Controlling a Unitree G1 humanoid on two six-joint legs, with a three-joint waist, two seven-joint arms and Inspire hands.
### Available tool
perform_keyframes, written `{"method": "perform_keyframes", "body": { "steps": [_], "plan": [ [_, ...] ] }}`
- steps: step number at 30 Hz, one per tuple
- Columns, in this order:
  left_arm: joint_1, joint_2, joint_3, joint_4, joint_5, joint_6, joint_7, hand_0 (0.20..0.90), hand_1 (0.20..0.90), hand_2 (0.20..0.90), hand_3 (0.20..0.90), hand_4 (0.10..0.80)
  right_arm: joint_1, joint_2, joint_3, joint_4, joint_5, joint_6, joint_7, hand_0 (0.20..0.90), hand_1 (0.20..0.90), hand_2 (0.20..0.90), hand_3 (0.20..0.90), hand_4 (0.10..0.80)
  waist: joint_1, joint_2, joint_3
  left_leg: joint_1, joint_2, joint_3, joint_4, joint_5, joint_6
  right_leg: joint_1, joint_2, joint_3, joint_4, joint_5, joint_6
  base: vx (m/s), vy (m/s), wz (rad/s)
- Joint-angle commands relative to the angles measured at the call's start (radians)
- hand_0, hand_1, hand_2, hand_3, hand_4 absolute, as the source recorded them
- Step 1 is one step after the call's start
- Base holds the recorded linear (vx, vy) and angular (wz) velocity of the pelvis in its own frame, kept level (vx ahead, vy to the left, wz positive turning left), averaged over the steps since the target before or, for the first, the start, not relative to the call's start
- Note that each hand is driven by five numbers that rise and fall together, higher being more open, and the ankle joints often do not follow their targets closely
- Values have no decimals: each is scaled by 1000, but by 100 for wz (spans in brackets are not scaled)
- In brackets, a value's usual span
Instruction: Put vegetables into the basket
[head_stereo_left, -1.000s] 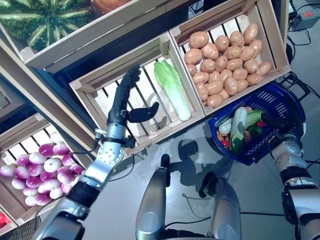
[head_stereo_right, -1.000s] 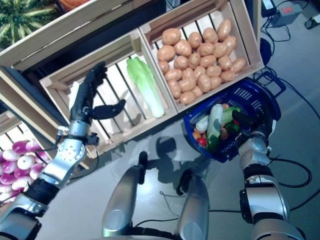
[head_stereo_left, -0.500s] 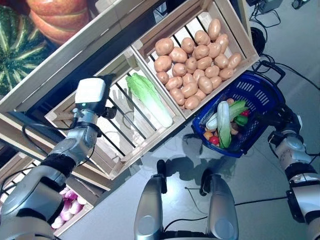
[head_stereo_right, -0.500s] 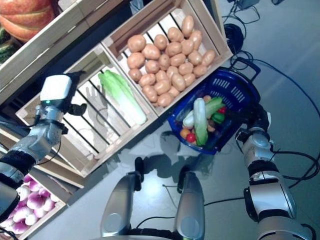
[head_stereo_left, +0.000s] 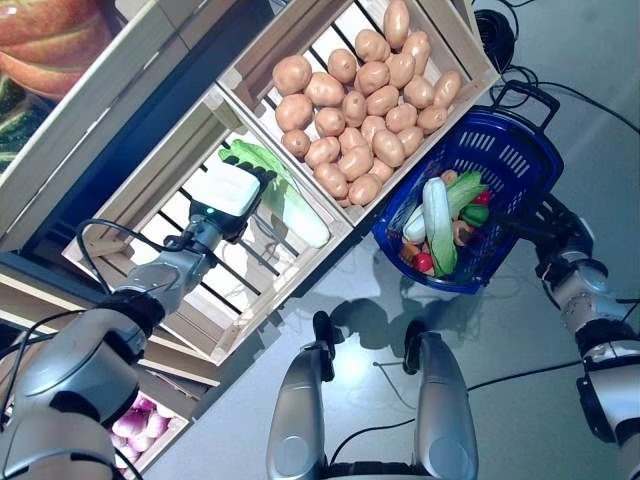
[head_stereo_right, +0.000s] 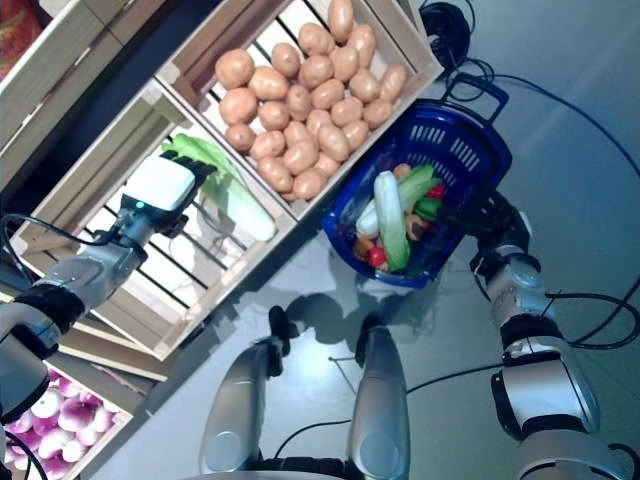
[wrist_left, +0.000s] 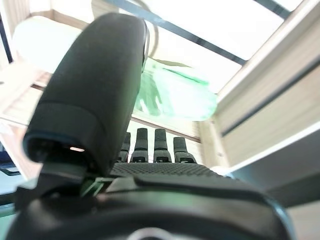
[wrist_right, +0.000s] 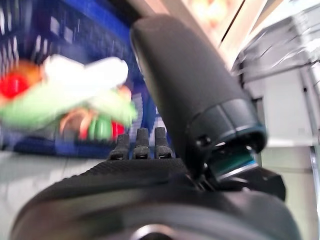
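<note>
Left hand (head_stereo_left: 243, 180) reaches into the middle wooden crate (head_stereo_left: 130, 205), its fingers stretched straight over the leafy end of the napa cabbage (head_stereo_left: 290, 198) that lies on the slats. From its own wrist view the fingers (wrist_left: 142, 145) look extended and not curled round anything, though whether they already touch the cabbage is hard to tell there. That cabbage is the only thing in this crate, so it is probably the next vegetable to go, and the hand comes in from above the leaves to get around it.

Right hand (head_stereo_left: 548, 226) is at the right rim of the blue basket (head_stereo_left: 510, 165), open and not gripping it. The basket already carries napa cabbages (head_stereo_left: 437, 222) and other vegetables. Potatoes (head_stereo_left: 360, 110) fill the neighbouring crate.
</note>
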Motion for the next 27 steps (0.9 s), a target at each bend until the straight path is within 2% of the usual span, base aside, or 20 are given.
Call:
{"method": "perform_keyframes", "body": {
  "steps": [1, 5, 9, 11, 17, 27],
  "plan": [
    [-108, 52, 81, -15, 58, 20, 72, 900, 900, 900, 900, 800, -6, 32, 13, -157, 197, -80, 132, 900, 900, 900, 900, 800, -18, -25, -4, -22, 5, 0, 55, -3, -1, 37, 4, 33, -120, 164, 7, -45, 10, 4],
    [-104, 60, 78, -44, 108, 18, 75, 900, 900, 900, 900, 800, 52, 96, 7, -274, 321, -74, 189, 900, 900, 900, 900, 800, -23, -37, -4, -46, 2, -1, 68, -18, 3, 16, 5, 37, -122, 170, 14, -42, 12, 6],
    [-101, 62, 76, -45, 137, 17, 66, 900, 900, 900, 900, 800, 80, 142, 27, -367, 306, -112, 159, 900, 900, 900, 900, 800, -28, -46, -4, -69, 7, -1, 87, -32, 4, -3, 0, 41, -117, 173, 22, -46, 28, 4],
    [-99, 69, 73, -58, 141, 22, 32, 900, 900, 900, 900, 800, 83, 145, 36, -396, 295, -124, 136, 900, 900, 900, 900, 800, -29, -46, -4, -82, 10, 0, 103, -42, 7, -15, -5, 45, -106, 171, 23, -39, 40, 3],
    [-107, 86, 64, -69, 186, 18, 40, 900, 900, 900, 900, 800, 71, 129, 33, -412, 291, -141, 100, 900, 900, 900, 900, 800, -28, -52, -4, -119, 19, 0, 156, -72, 12, -44, -17, 49, -74, 167, 25, -23, 10, 1],
    [-182, 107, 14, -70, 301, -48, 129, 900, 900, 900, 900, 800, 67, 96, 24, -392, 309, -143, 81, 900, 900, 900, 900, 800, -34, -62, -4, -200, 27, -3, 239, -122, 24, -123, -27, 64, -20, 166, 33, -7, 0, 0]
  ]
}}
